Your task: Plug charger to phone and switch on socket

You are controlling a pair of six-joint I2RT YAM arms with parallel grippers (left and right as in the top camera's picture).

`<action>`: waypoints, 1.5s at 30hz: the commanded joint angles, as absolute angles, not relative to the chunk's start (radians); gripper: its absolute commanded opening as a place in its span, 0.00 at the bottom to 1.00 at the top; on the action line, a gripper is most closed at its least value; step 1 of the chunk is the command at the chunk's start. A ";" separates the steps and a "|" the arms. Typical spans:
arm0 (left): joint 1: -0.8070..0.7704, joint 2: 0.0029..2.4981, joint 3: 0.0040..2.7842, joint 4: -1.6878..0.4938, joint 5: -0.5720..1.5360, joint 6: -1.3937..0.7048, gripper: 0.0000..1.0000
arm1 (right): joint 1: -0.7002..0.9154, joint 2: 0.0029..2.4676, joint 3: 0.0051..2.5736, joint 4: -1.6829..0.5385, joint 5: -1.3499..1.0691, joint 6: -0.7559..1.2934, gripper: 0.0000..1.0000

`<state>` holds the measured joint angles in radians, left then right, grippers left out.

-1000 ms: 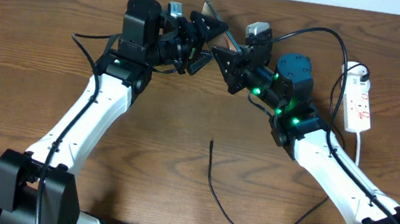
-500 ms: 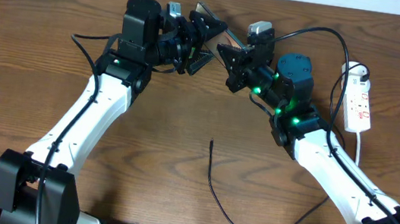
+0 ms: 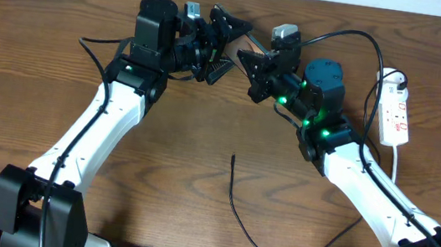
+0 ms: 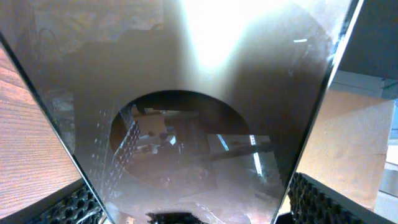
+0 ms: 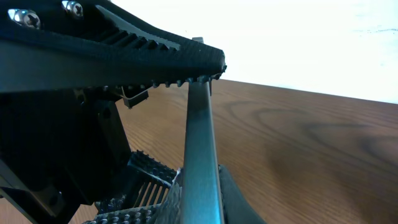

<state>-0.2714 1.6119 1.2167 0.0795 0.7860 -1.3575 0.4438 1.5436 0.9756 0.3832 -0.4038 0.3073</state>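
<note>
Since a second ago, the right gripper (image 3: 249, 62) has closed tight on the phone (image 4: 199, 93). The left gripper (image 3: 226, 42) has spread its fingers wide. The phone is at 12 o'clock over the table (image 3: 32, 75). Its thin edge is pinched between the right fingers (image 5: 155, 53), and its face sits between the wide left fingers. The charger (image 3: 232, 188) lies flat at 6 o'clock from the grippers, well apart. The socket (image 3: 396, 107) is at 3 o'clock.

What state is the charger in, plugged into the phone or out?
Out. The charger tip lies bare on the table, far from the phone clamped in the right pincer.
</note>
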 commanded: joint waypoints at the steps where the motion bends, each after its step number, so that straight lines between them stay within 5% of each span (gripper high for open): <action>1: -0.278 1.588 1.214 0.093 0.836 -1.335 0.93 | 0.451 1.541 0.993 0.394 -0.416 0.327 0.01; 14: -0.204 1.588 1.214 0.167 1.074 -1.302 0.94 | 0.385 1.541 0.993 0.461 -0.371 0.655 0.01; 30: -0.129 1.588 1.214 0.219 1.129 -1.202 0.93 | 0.366 1.541 0.993 0.475 -0.380 1.539 0.01; 45: -0.130 1.588 1.214 0.219 0.958 -1.141 0.93 | 0.454 1.541 0.993 0.569 -0.384 1.711 0.01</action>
<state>-0.1326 1.6081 1.2167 0.2138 1.0386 -1.1687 0.4355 1.5452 0.9752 0.5507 -0.3779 1.6669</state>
